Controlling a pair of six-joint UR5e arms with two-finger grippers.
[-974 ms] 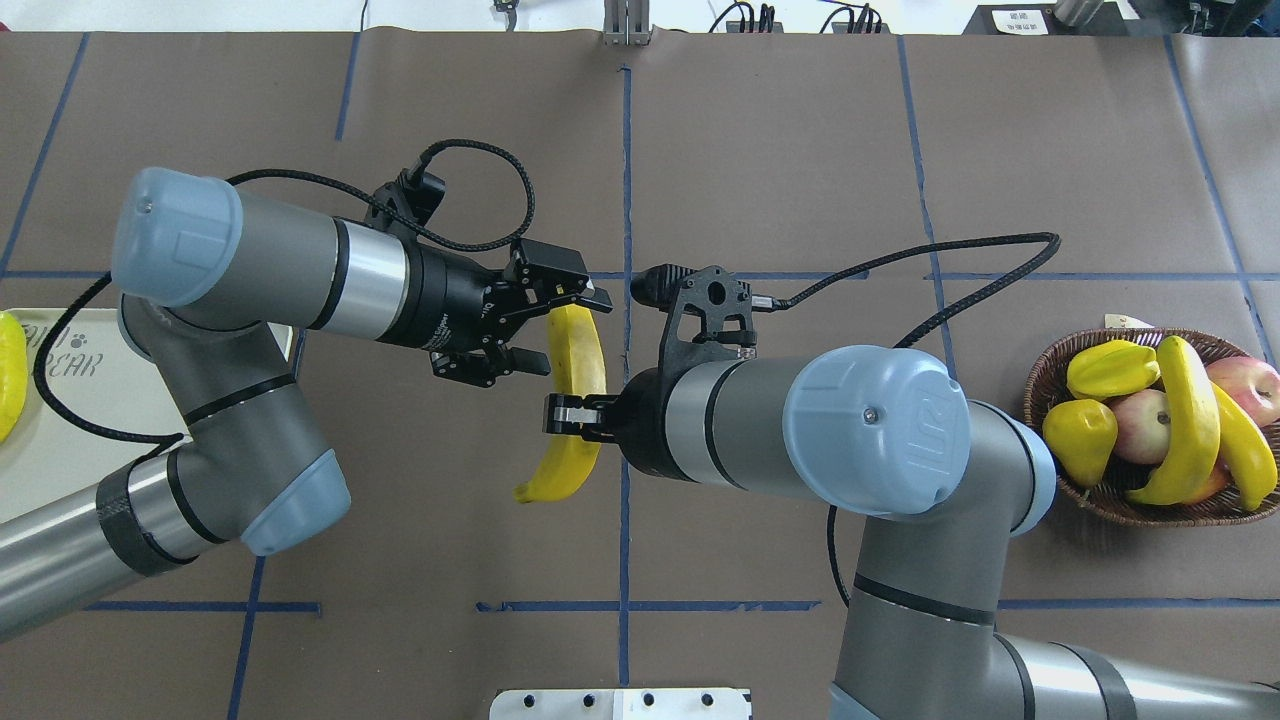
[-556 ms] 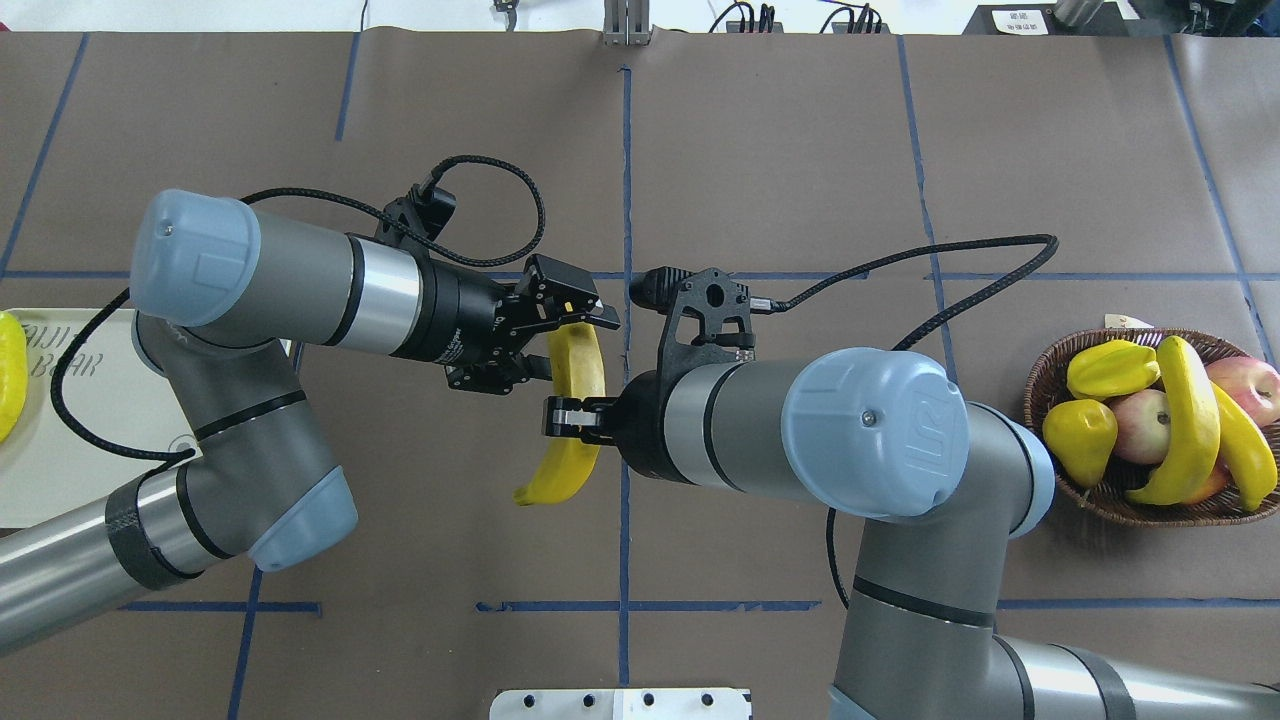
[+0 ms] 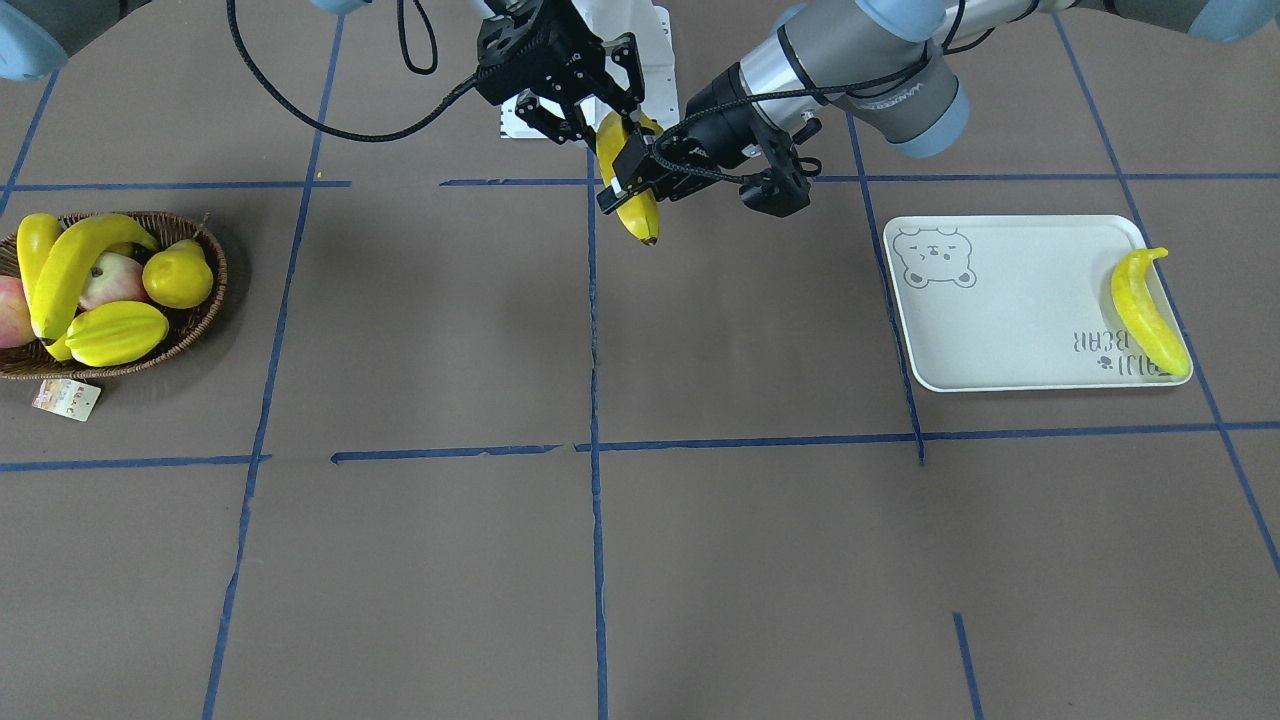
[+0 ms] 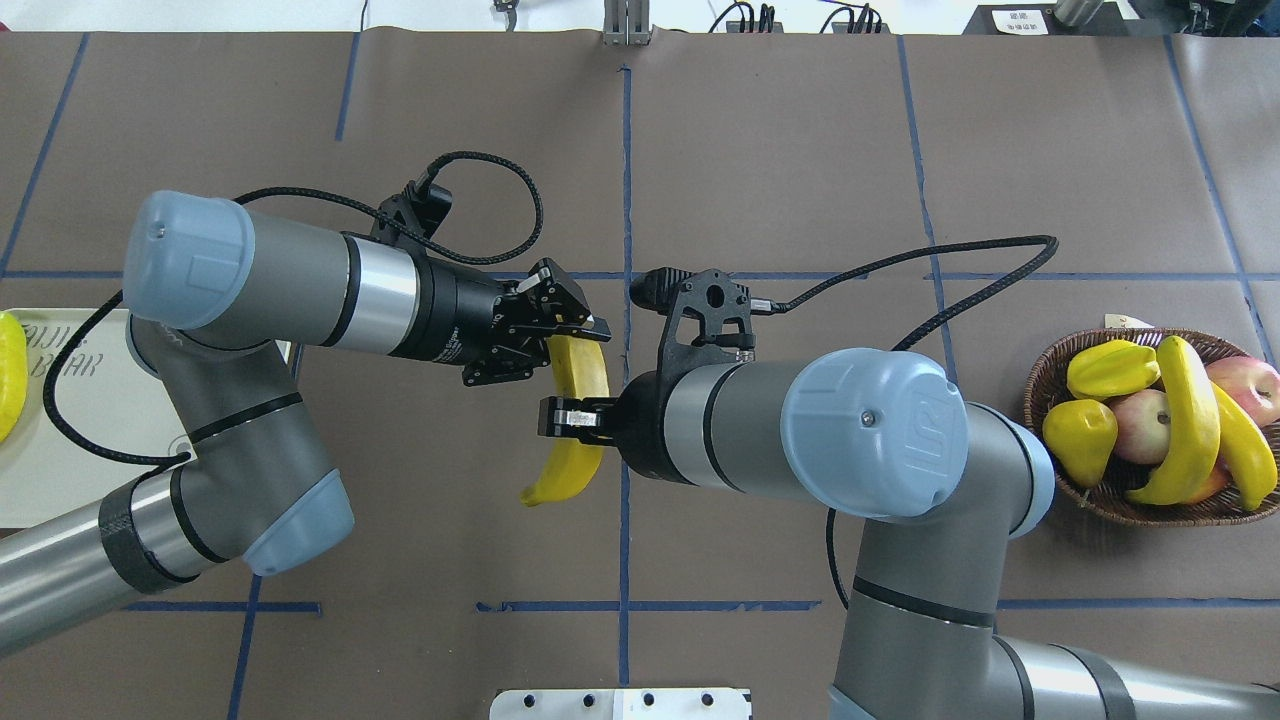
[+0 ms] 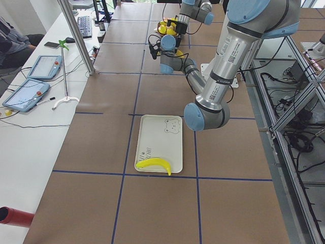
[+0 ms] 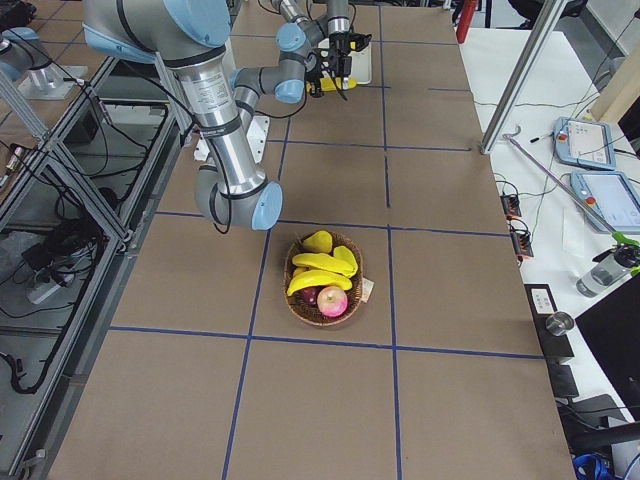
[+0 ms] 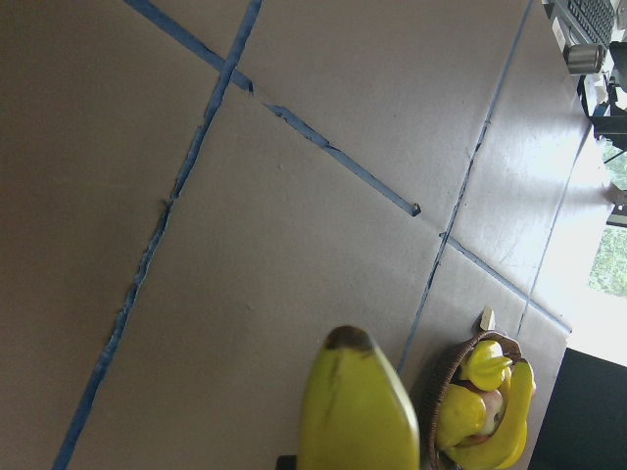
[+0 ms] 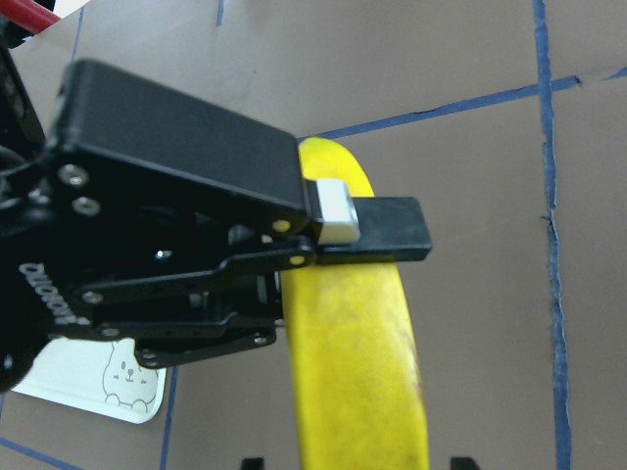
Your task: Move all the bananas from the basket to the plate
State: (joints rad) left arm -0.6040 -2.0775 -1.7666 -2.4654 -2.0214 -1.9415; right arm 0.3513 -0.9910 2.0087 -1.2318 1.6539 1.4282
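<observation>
Two grippers meet on the held banana [image 4: 582, 372] in mid-air. The right gripper [image 4: 568, 418] has opened around it at the middle, a finger clear of either flank, and the curved ends stick out past both sides of those fingers. The left gripper [image 4: 560, 345] has its fingers set close about the end just beyond the right fingers. One pad lies across the skin, but I cannot tell whether the opposite finger bears on it, since the gripper's own body and the fruit cover that side.

That doubt looks like the main risk. With the right fingers open, unless the left pair truly clamps, the fruit falls to the table. The left hold also sits near one end, so the long free part could swing or slide on the smooth skin. Pulling away while both are still around it could wrench it askew.

The plate [image 3: 1010, 300], well off from both sets of fingers, carries the banana on the plate [image 3: 1150, 320]. The basket [image 3: 214, 300], far behind the right fingers, holds two basket bananas [image 4: 1192, 420] among other fruit. Overhead, the left arm covers much of the plate, and the side views show the grippers too small to read
</observation>
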